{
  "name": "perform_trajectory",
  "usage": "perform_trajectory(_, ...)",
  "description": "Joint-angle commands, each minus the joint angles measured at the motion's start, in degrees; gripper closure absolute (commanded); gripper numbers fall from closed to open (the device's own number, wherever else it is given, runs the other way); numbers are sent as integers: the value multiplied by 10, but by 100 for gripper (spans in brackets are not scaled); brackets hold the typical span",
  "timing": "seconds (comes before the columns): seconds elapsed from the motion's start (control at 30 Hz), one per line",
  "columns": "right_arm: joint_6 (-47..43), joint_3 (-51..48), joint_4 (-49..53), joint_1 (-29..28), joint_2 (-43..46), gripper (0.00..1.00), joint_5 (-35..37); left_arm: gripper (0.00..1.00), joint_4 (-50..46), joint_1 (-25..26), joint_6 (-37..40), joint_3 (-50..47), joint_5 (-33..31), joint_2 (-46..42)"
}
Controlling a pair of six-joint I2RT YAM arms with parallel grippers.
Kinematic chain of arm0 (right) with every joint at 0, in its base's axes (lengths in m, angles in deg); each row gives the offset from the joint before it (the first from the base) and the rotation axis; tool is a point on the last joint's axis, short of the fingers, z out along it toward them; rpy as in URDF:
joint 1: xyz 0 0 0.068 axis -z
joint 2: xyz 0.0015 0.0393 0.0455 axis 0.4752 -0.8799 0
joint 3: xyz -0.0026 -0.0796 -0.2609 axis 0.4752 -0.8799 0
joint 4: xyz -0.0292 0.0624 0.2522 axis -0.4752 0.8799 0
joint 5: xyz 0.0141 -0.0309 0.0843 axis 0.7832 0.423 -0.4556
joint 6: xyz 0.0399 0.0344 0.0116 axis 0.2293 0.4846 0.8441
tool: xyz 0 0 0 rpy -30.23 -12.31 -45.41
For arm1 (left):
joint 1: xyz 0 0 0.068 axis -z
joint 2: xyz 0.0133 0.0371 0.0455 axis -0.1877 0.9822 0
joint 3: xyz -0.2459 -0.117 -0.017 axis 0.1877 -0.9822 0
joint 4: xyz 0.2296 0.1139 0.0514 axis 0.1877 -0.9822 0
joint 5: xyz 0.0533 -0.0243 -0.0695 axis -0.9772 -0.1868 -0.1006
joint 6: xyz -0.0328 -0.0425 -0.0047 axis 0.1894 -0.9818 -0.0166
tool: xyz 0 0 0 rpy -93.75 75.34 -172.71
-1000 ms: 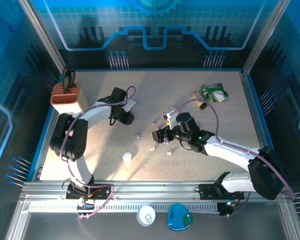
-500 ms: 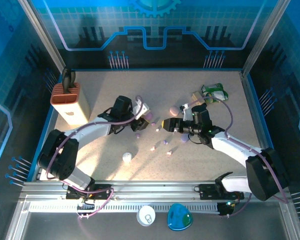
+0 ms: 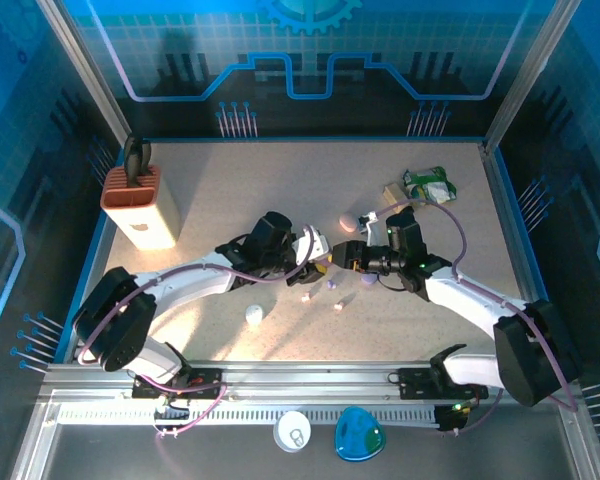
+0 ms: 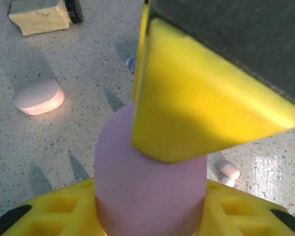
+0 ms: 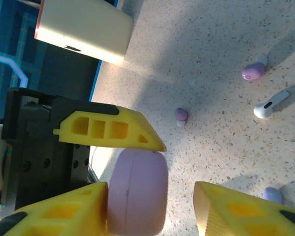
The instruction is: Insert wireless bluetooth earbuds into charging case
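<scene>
A lilac charging case [image 4: 147, 172], closed, is held above the table with my left gripper [image 4: 150, 201] shut on it. My right gripper [image 5: 152, 189] reaches in from the opposite side and straddles the same case [image 5: 137, 194]. One of its fingers touches the case and the other stands apart with a gap. The two grippers [image 3: 315, 252] [image 3: 340, 256] meet over the table's middle. Small earbuds lie loose below: a purple one [image 5: 181, 115], a pink-purple one [image 5: 253, 73], a white stemmed one [image 5: 270, 105] and a lilac one [image 5: 273, 194].
A pink case [image 3: 348, 222] lies behind the grippers and a white one [image 3: 254, 314] lies nearer the front. A cream box with an orange top [image 3: 138, 205] stands at the left. A small bottle [image 3: 398, 195] and a green packet [image 3: 430, 185] lie at the back right.
My left arm has carried the lilac case rightward to the table's middle. My right gripper has turned to meet it, and its jaws have narrowed around the case.
</scene>
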State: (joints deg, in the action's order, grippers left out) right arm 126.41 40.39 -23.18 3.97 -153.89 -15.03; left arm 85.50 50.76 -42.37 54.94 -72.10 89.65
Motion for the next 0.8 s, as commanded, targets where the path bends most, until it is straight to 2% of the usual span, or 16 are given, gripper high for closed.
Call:
perform_trajectory(0.0,13,-7,-8,6,4,56,-26,58,25,9,13,-3,0,-13)
perform_trajectory(0.27,48,-12,-26,16,-8,79,-46,56,60,14,-11,-11,-16,-9)
perform_trajectory(0.4,67,-20,-39,31,5,83,-55,38,101,14,-39,-27,-26,-12)
perform_trajectory(0.53,78,-27,-37,52,36,84,-64,20,195,12,-85,-68,-20,-21)
perform_trajectory(0.57,83,-30,-34,58,48,83,-66,13,229,11,-98,-82,-9,-24)
perform_trajectory(0.63,89,-39,-32,68,72,74,-68,1,314,10,-134,-115,4,-28)
perform_trajectory(0.7,90,-47,-28,78,98,70,-71,1,424,9,-178,-151,15,-22)
perform_trajectory(0.77,102,-54,-24,93,122,71,-76,1,524,10,-217,-176,25,-5)
